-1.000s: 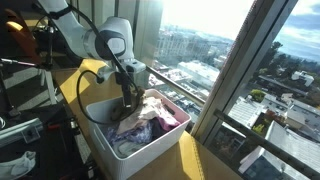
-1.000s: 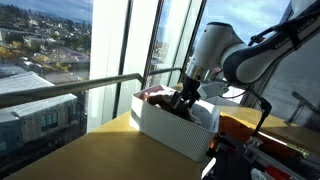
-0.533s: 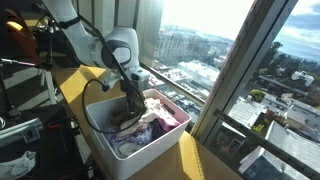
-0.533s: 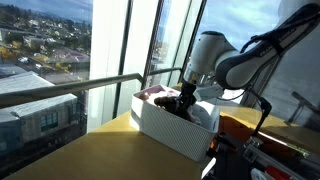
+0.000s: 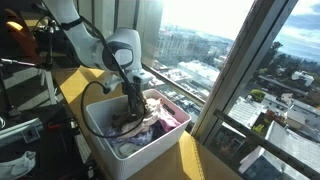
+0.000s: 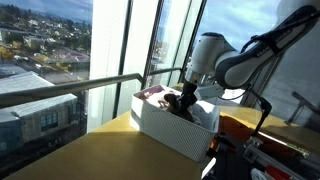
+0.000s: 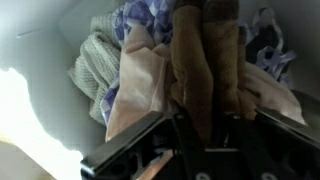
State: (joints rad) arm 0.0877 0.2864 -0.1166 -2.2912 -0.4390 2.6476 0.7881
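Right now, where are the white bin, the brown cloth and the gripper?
white bin (image 5: 100, 140): exterior view, on its outer wall.
brown cloth (image 7: 205, 60): wrist view, on its middle.
gripper (image 5: 132, 106): exterior view, between its fingertips.

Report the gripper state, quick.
Gripper: closed on the brown cloth, down inside the white bin of clothes.
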